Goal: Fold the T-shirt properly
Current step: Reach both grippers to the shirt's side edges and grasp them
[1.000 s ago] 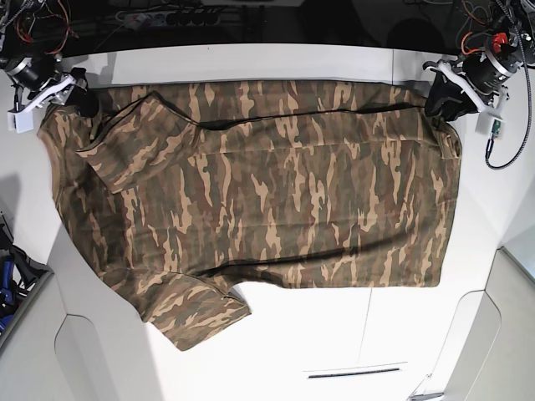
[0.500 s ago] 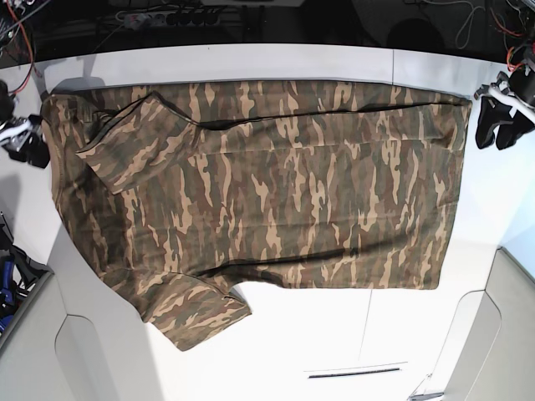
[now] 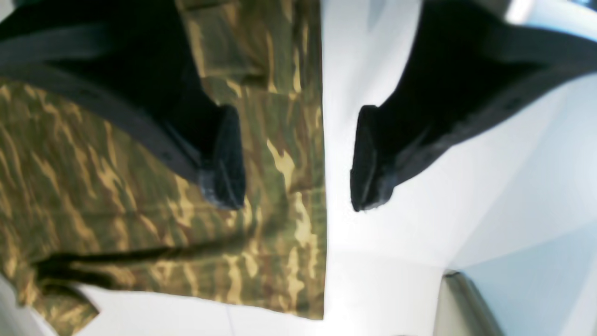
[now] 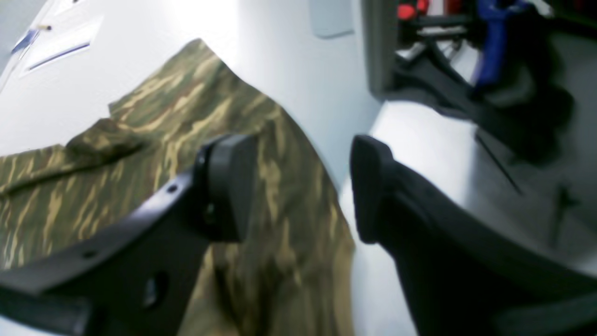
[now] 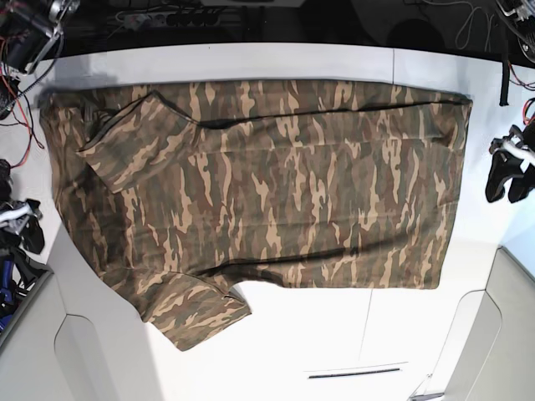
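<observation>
Your T-shirt point(image 5: 267, 188) lies flat across the white table point(image 5: 351, 342), long axis left to right in the base view, sleeves at frame left. Your left gripper point(image 5: 510, 177), far right, and right gripper point(image 5: 25, 230), far left, both gape, holding nothing.

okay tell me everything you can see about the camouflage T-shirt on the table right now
The T-shirt is soft cloth in an olive, brown and tan camouflage print. It lies flat across the white table, spread sideways with its straight hem toward the base view's right. One short sleeve is folded in over the body at the upper left, and the other sticks out at the lower left. A long edge is folded over along the far side. Nothing grips it; only the table touches it.
</observation>
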Available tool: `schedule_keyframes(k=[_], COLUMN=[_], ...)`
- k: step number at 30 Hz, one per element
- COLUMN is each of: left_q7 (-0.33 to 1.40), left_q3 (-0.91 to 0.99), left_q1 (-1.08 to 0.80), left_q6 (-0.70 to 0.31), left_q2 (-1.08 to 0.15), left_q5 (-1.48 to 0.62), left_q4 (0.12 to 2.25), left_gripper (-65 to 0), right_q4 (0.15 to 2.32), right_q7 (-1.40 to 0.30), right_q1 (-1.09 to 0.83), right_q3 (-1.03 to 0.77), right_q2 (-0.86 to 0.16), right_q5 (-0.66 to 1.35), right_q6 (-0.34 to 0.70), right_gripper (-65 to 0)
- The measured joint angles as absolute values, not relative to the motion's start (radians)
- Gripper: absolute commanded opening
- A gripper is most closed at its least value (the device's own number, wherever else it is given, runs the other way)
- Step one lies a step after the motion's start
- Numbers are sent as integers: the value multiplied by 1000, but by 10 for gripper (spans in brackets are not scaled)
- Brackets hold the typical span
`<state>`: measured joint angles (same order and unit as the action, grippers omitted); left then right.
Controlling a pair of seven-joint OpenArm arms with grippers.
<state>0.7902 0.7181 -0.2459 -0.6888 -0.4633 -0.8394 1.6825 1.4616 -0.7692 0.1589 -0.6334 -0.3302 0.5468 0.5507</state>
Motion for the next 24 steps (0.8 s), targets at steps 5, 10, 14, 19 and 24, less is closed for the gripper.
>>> schedule_keyframes(k=[5,10,14,19,24], left_q7=[702,645,608,516,480], left_q3=[591,477,377,257,205], left_q1=[-108,83,244,372,437], left_q6=[-686,-679,-675,-675,-670], left_q2=[-530,-572,-580,-579,-575], left_q5=[-733,-657,-620,-553,-540], left_q4=[1483,1243,1032,804,676], left_gripper=[-252,-252,-252,-252,-252], right_q4=[1223,987,822,709,666], right_q7=[-656,-539,-447,-371,-367], right_q1=[294,433,501,526,521], right_q3=[-531,-466,-430,-410,-410], right_q2=[-347,-355,-355,-354,-357], right_q5=[448,375,331,269,235], right_q6=[544,541,538,437,407], right_gripper=[-320,-320,-320,-320,-320])
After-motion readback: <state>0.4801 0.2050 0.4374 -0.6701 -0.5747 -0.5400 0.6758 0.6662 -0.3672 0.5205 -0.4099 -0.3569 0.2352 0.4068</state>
